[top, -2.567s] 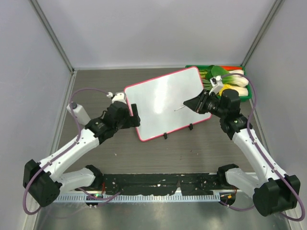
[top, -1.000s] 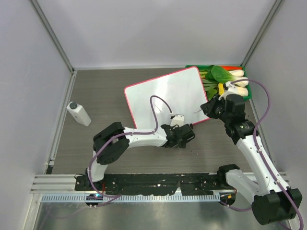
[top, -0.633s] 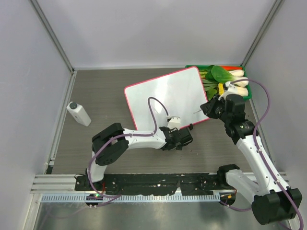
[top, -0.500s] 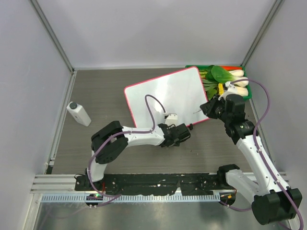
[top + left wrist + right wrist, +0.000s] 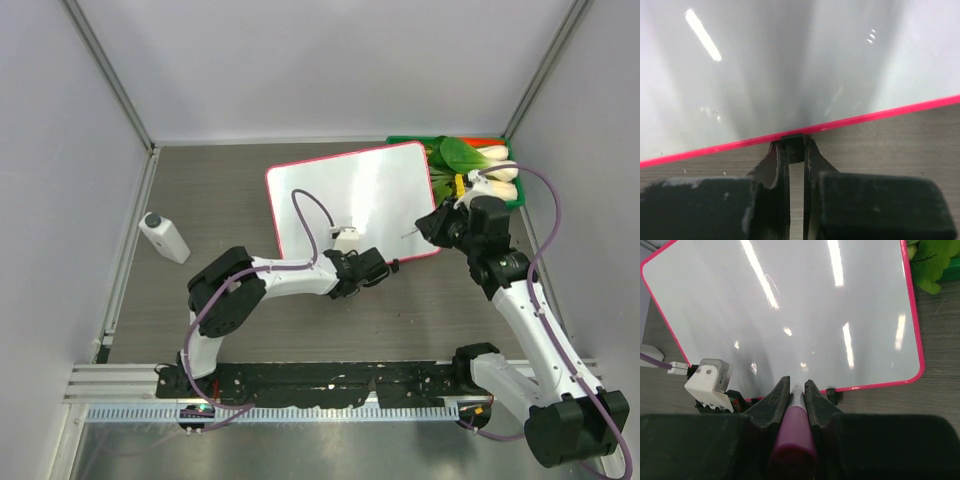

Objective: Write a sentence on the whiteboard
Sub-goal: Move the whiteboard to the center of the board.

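The whiteboard (image 5: pixel 350 195) lies flat on the table, white with a thin pink frame. My left gripper (image 5: pixel 352 272) sits at its near edge, and in the left wrist view it (image 5: pixel 795 150) is shut on a small black clip (image 5: pixel 794 144) on that pink edge. A second clip (image 5: pixel 394 265) shows further right. My right gripper (image 5: pixel 432 224) hovers over the board's near right corner, shut on a pink marker (image 5: pixel 792 435) whose pale tip (image 5: pixel 798 389) points at the board (image 5: pixel 790 315). No sentence shows on the white surface (image 5: pixel 790 65).
A green tray of vegetables (image 5: pixel 480 165) stands just beyond the board's right edge, and a leaf (image 5: pixel 935 260) pokes in at the top right. A small white bottle (image 5: pixel 165 238) stands at the left. Grey walls close the sides.
My left arm left the board's left edge, came round to the near edge, and its gripper closed on the clip. The board swung and slid a little right. The right arm moved a little right and down.
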